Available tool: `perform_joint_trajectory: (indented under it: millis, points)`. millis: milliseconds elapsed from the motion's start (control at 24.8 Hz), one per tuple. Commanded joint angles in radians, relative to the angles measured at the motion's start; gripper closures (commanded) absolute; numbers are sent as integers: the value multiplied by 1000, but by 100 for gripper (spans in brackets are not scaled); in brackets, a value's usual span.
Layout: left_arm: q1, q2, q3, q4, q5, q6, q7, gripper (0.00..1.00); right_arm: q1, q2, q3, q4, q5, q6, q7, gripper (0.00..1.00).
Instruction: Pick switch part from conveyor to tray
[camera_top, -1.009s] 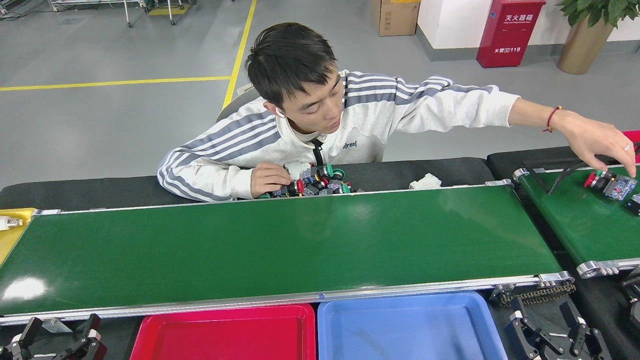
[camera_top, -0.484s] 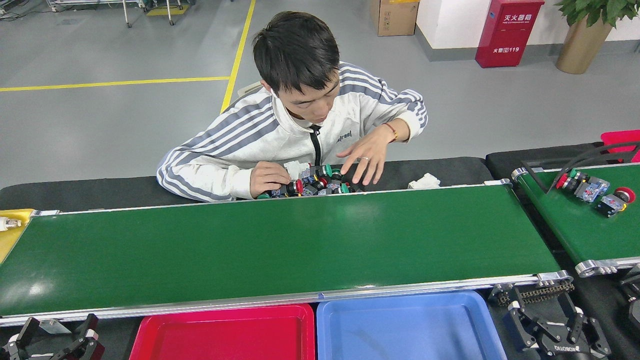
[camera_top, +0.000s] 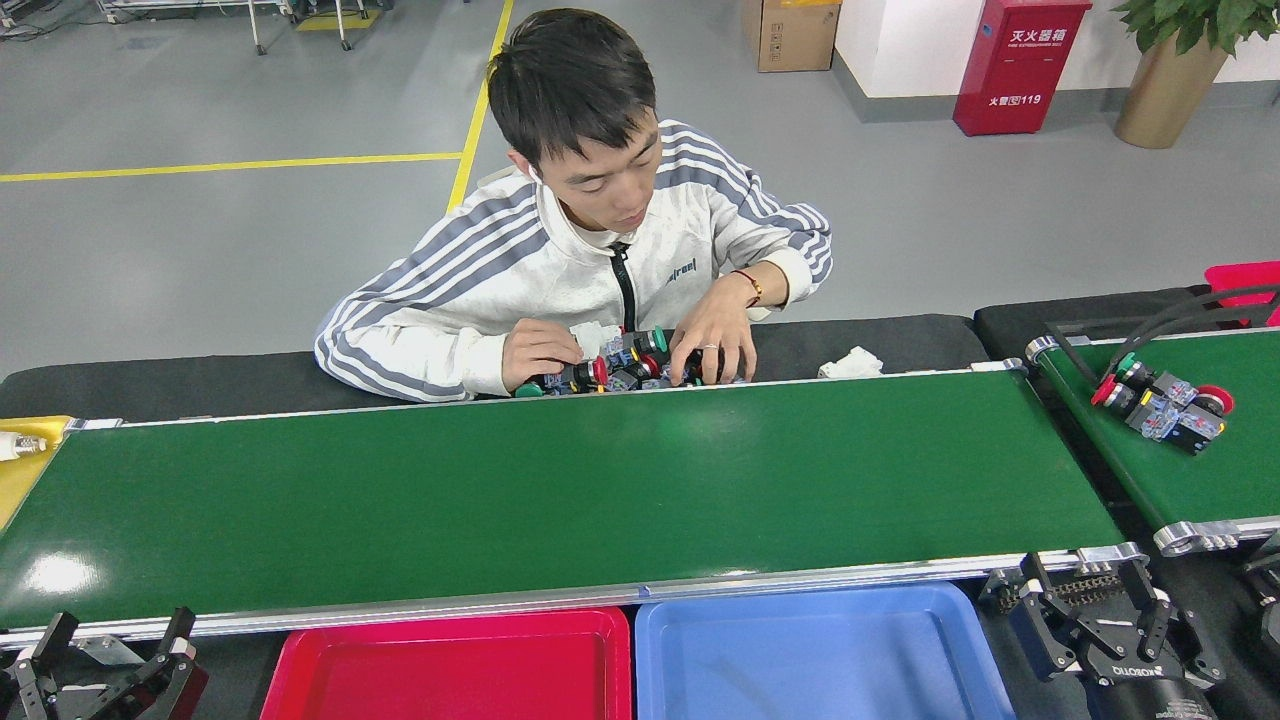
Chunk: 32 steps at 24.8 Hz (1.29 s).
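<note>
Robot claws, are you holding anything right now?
No. The left claw and right claw are both open and empty, below the long conveyor.

Conveyor (camera_top: 560, 490) belt bare, open passage; person's hands (camera_top: 720, 345) crowd switch part pile (camera_top: 625, 368) beyond far rail.

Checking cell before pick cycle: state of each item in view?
conveyor: bare, no parts on it.
switch parts: clustered on the short belt at right.
pile of switch parts: behind the conveyor, under the person's hands.
red tray: empty.
blue tray: empty.
left gripper: open, holds nothing.
right gripper: open, holds nothing.
</note>
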Motion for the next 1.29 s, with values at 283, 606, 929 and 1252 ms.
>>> perform_joint_trajectory:
  millis: [283, 606, 929, 1252]
  points:
    - [-45, 13, 2, 5, -24, -5, -28, 0, -39, -32, -5, -10, 3, 4, 40, 0]
    - [-45, 5, 2, 3, -31, -3, -28, 0, -44, -48, -4, -6, 6, 4, 55, 0]
    - [-45, 7, 4, 3, -31, -3, -28, 0, -82, -56, -2, 55, 12, 7, 58, 0]
    - [-48, 8, 4, 6, -31, -3, -28, 0, -194, -38, 137, 117, 76, 110, 120, 0]
